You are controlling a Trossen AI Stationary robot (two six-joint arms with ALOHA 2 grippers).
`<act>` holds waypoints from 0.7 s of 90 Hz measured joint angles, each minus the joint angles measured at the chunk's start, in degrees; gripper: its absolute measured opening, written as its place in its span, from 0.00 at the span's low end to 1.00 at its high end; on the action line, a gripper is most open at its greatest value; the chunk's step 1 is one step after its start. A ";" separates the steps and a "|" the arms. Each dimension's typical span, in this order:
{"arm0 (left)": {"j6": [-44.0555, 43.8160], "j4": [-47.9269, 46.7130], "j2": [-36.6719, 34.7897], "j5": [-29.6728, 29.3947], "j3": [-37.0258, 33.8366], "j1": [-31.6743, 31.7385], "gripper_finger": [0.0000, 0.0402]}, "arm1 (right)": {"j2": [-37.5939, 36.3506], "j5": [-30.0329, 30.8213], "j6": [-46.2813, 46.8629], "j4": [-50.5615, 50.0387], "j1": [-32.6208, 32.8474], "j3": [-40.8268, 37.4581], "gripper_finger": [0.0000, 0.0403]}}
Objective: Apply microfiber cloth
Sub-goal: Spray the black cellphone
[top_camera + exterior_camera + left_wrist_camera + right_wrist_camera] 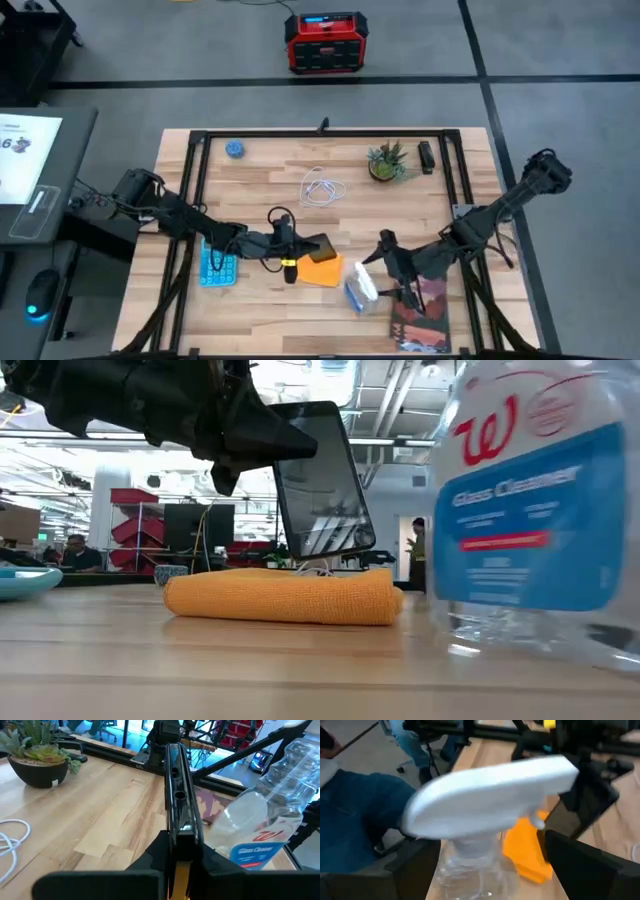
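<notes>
My left gripper (298,247) is shut on a black smartphone (320,480) and holds it just above and behind the orange-yellow microfiber cloth (285,595). The cloth lies folded on the table, also visible from above as the cloth (322,271). In the left wrist view the phone (176,780) shows edge-on. My right gripper (490,865) is open; its fingers stand on either side of the neck of a glass-cleaner spray bottle (530,510) under its white spray head (490,795). I cannot tell whether they touch it. The bottle stands upright on the table. My left gripper pinches the phone's end nearest the table's left (182,827) between its two fingers (155,857), one on each flat face. The fingers come level from the table's left and the phone runs on away from them. It is lifted clear of the cloth, on edge and tilted, screen toward the near edge.
A blue calculator (217,265) lies left of the cloth under my left arm. A dark reddish book (420,318) lies at the near right. A potted plant (385,163), a white cable (322,188) and a small blue object (234,149) sit farther back.
</notes>
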 joint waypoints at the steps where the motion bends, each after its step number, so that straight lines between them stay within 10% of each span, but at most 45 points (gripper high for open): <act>1: 0.00 0.00 0.00 0.00 0.00 0.00 0.02 | 0.00 -0.01 -0.27 0.13 0.00 0.00 0.85; 63: 0.20 2.76 0.00 -1.73 0.64 0.62 0.02 | 5.44 0.05 -3.16 7.58 -1.95 0.00 0.88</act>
